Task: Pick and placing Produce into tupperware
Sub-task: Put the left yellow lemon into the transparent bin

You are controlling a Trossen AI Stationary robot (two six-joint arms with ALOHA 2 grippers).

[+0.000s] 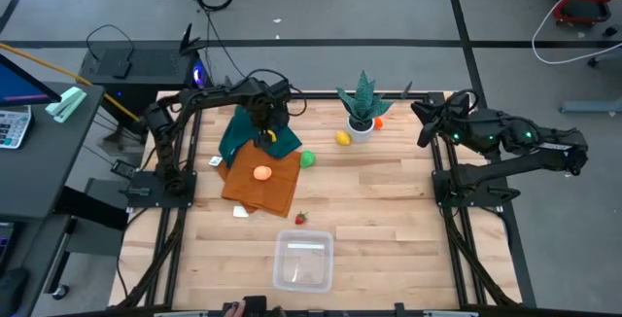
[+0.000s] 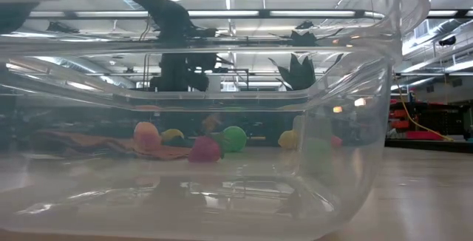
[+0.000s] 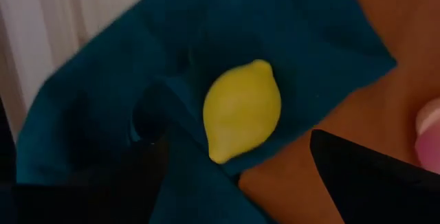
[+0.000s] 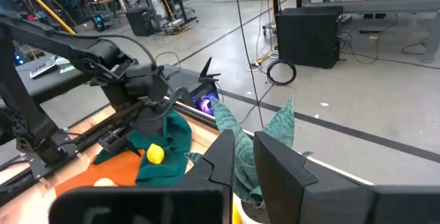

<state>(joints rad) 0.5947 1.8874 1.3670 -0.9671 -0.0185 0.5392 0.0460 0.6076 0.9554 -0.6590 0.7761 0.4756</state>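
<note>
A yellow lemon (image 3: 242, 110) lies on a rumpled teal cloth (image 1: 243, 134) at the table's far left. My left gripper (image 1: 264, 123) hangs just above it, pointing down and open, one finger on each side of the lemon (image 1: 273, 138) without touching it. More produce lies around: a peach-orange fruit (image 1: 261, 172) on an orange cloth (image 1: 267, 189), a green fruit (image 1: 308, 158), a yellow one (image 1: 343, 138) and a red one (image 1: 301, 218). The clear tupperware (image 1: 303, 261) stands at the near edge. My right gripper (image 1: 425, 123) is held high at the far right, shut.
A spiky green plant in a white pot (image 1: 361, 113) stands at the far middle, with a small orange-red piece (image 1: 378, 123) beside it. Two small white scraps (image 1: 241, 212) lie by the orange cloth. Bare wood lies between the cloths and the right arm's base.
</note>
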